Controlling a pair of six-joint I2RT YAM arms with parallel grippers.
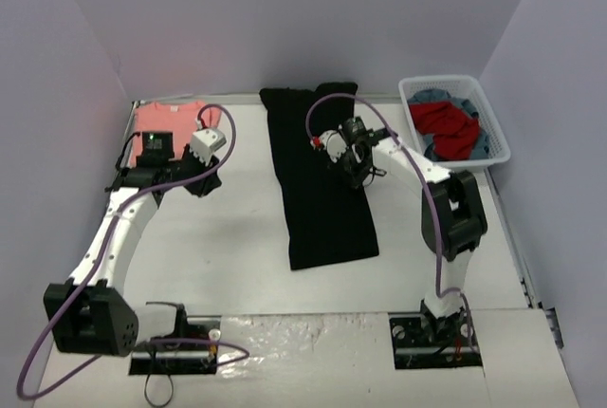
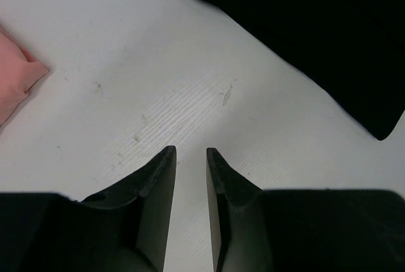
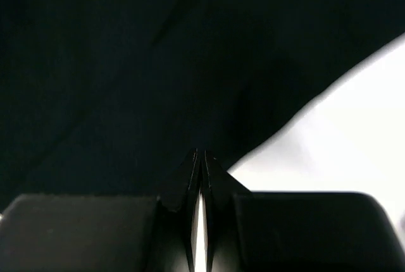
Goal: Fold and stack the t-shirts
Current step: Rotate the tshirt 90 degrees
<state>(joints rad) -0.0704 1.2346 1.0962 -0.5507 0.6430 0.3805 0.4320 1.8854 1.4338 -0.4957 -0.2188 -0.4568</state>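
The black tee (image 1: 322, 190) is lying in a long, narrow strip down the middle of the table (image 1: 218, 247), running from the far edge toward the near one. The pink tee (image 1: 169, 123) is sitting flat in the far left corner, well apart from the black one.

The left tool (image 1: 204, 186) is hovering over bare table between the two tees, nearer the pink one. In the left wrist view its fingers (image 2: 158, 183) are standing a narrow gap apart with nothing between them, pointing at white table, with the pink tee's corner (image 2: 12, 88) off to one side and the black tee (image 2: 316, 31) across the top.

The right tool (image 1: 358, 176) is sitting at the black tee's right edge, about halfway along the strip. In the right wrist view its fingers (image 3: 193, 177) are pressing together, tips meeting the cloth's edge (image 3: 126, 63); whether they are pinching any cloth is hard to tell.

A basket (image 1: 446, 81) holding red and blue clothes is sitting in the far right corner.
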